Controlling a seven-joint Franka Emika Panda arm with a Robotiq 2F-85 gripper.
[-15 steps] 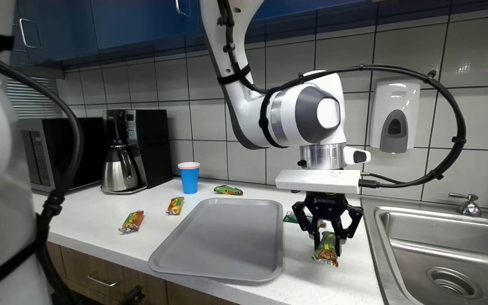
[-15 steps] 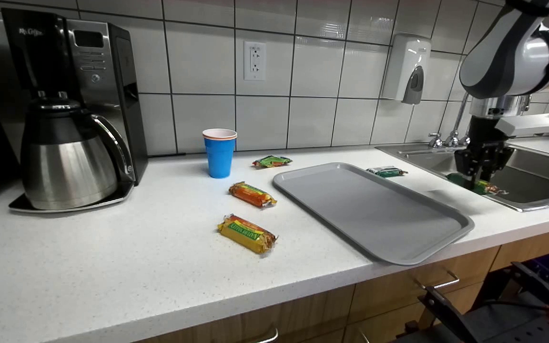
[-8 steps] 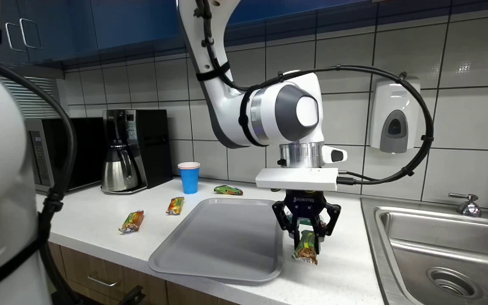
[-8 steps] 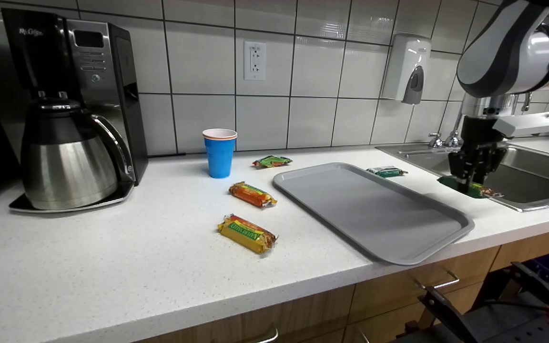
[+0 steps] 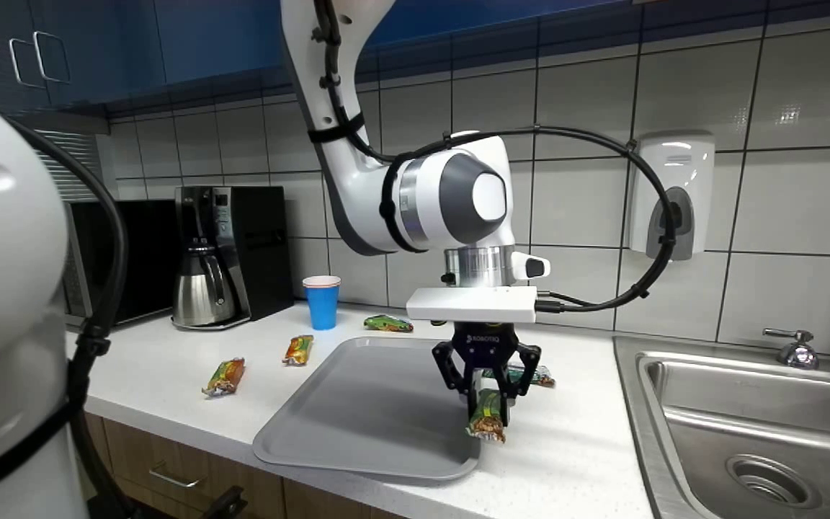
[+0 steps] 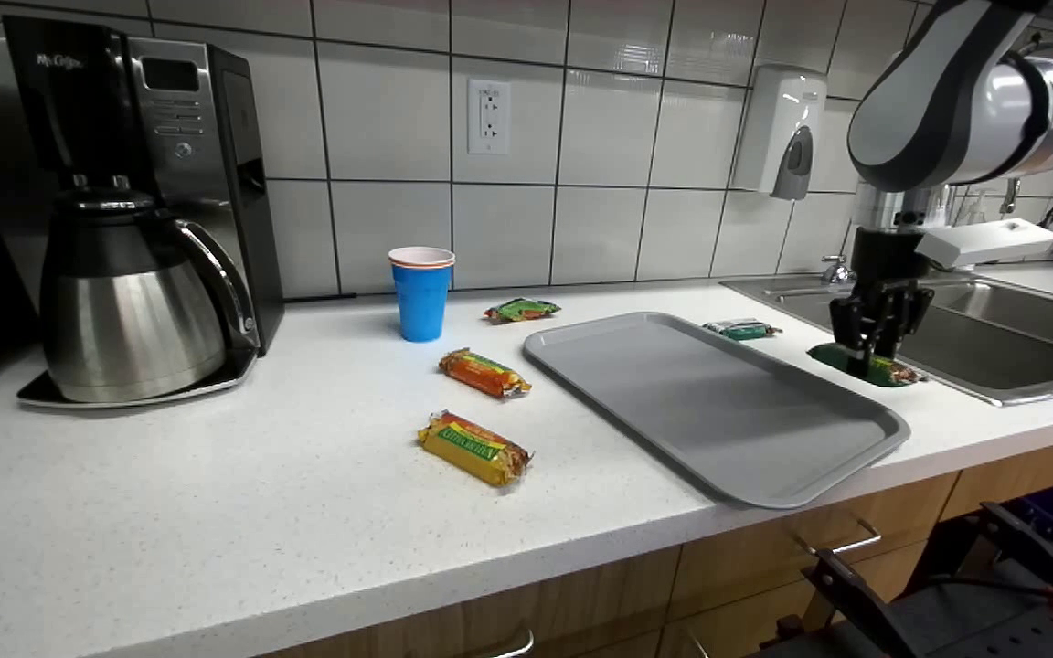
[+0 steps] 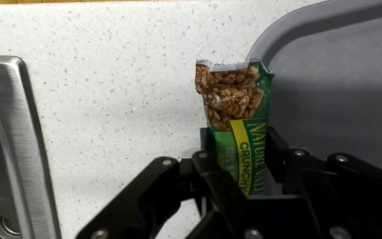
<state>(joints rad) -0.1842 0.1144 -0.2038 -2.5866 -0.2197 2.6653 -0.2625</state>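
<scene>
My gripper (image 5: 488,412) is shut on a green granola bar (image 7: 234,96) and holds it above the counter. The bar's brown printed end sticks out past the fingers in the wrist view; its rear part is hidden by the gripper. The bar (image 6: 890,371) and gripper (image 6: 871,352) also show in an exterior view. In the wrist view the bar overlaps the corner of the grey tray (image 7: 279,28). The tray (image 5: 379,404) lies bare on the counter beside the gripper. A second green wrapped bar (image 5: 543,376) lies behind the gripper, partly hidden; it shows whole in an exterior view (image 6: 743,329).
Beyond the tray lie a green packet (image 6: 522,311), an orange bar (image 6: 485,373) and a yellow bar (image 6: 472,450). A blue cup (image 6: 421,297) and a coffee maker (image 6: 138,302) stand near the wall. A steel sink (image 5: 642,425) borders the counter. A soap dispenser (image 5: 674,162) hangs above.
My gripper has carried the held green bar away from the sink toward the tray, uncovering part of the second green bar behind it. The tray and other objects have not moved.
</scene>
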